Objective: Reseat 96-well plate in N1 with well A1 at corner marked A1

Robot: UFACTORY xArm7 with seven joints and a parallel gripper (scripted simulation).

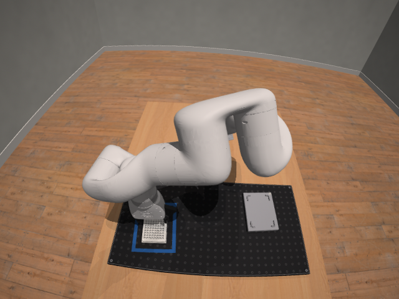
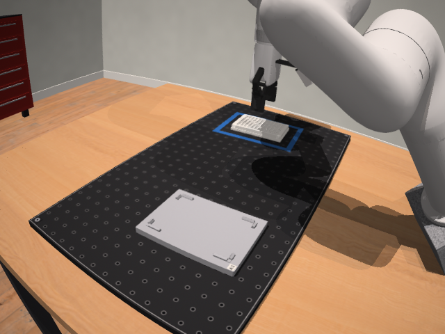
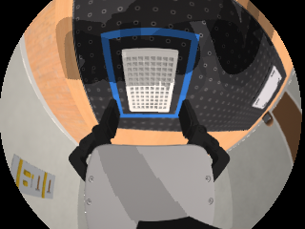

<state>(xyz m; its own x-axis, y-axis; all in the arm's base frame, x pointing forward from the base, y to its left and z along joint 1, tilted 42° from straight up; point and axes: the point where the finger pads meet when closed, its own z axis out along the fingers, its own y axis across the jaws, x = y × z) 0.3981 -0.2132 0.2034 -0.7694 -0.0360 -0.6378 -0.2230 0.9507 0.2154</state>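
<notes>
The white 96-well plate [image 1: 154, 232] lies flat inside the blue taped outline B1 [image 1: 154, 249] at the left end of the black deck. It also shows in the exterior view [image 2: 259, 126] and in the wrist view [image 3: 151, 80]. My gripper [image 2: 263, 96] hangs above the plate's far side, open and empty; in the wrist view its two dark fingers stand wide apart at the plate's near end. The grey nest N1 [image 1: 260, 211] is empty at the right; its A1 label [image 2: 231, 266] is at one corner. I cannot make out the plate's cut corner.
The black perforated deck [image 2: 186, 201] lies on a wooden table. The arm's own links [image 1: 199, 147] hang over the middle of the table and hide part of the deck. A dark red drawer cabinet [image 2: 12, 60] stands off the table.
</notes>
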